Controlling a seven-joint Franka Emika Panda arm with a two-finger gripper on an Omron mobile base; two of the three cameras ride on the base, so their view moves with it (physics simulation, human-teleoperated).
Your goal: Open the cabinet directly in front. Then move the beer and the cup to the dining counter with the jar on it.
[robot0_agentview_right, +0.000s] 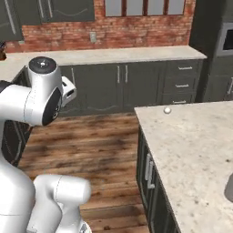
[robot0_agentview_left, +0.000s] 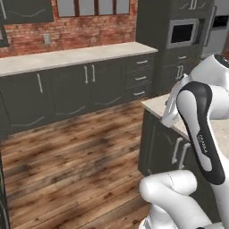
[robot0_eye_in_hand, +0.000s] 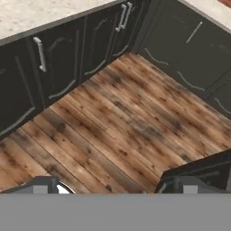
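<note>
The dining counter [robot0_agentview_right: 195,150], a beige speckled stone top over dark doors, lies to the right of the claw [robot0_eye_in_hand: 115,186], its near corner [robot0_agentview_left: 156,105] just beside the hand. A small white ball [robot0_agentview_right: 167,109] sits on the top near that corner, and a grey rounded shape [robot0_agentview_right: 229,189] is cut off by the picture's edge, too little showing to tell what it is. The claw is released, its two dark fingertips [robot0_eye_in_hand: 43,185] spread wide with nothing between them, pointing down at the wooden floor [robot0_eye_in_hand: 126,117]. Beyond the claw stand low cabinets [robot0_eye_in_hand: 58,63] with small bar handles. High on the brick wall [robot0_agentview_right: 136,29] hangs the cabinet [robot0_agentview_right: 68,10]. Lettering on the arm [robot0_agentview_left: 201,129] is too small to read.
</note>
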